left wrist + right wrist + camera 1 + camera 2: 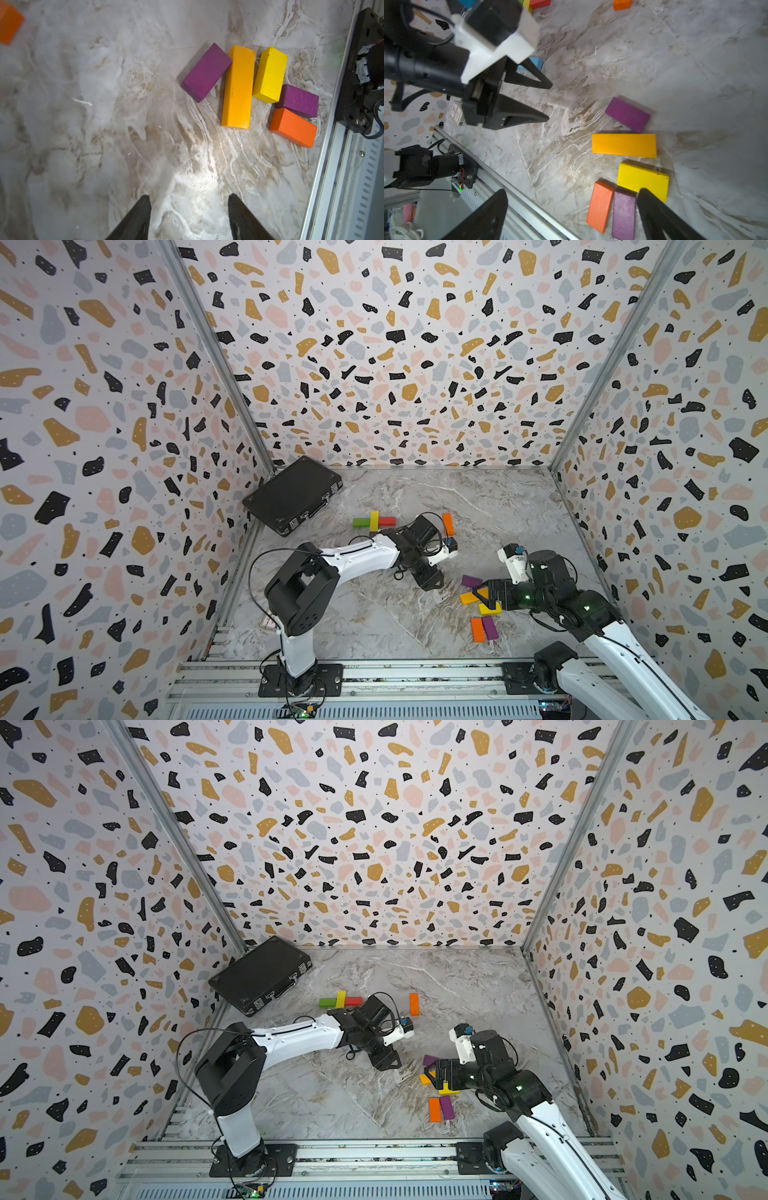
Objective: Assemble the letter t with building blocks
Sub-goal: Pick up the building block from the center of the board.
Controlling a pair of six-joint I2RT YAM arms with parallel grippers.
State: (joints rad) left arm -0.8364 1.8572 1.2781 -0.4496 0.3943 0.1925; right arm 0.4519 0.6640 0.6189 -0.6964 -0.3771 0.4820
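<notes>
I've got my right gripper spread wide, one tip over the yellow block just beside the long amber block, my left gripper empty, jaws apart, near it, so both diving in could collide and scatter blocks.

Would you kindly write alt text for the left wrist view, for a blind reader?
Five blocks lie clustered on the marble table: a purple block, a long amber block, a yellow block, a second purple block, an orange block. The left tool, open and empty, hovers near them.
</notes>
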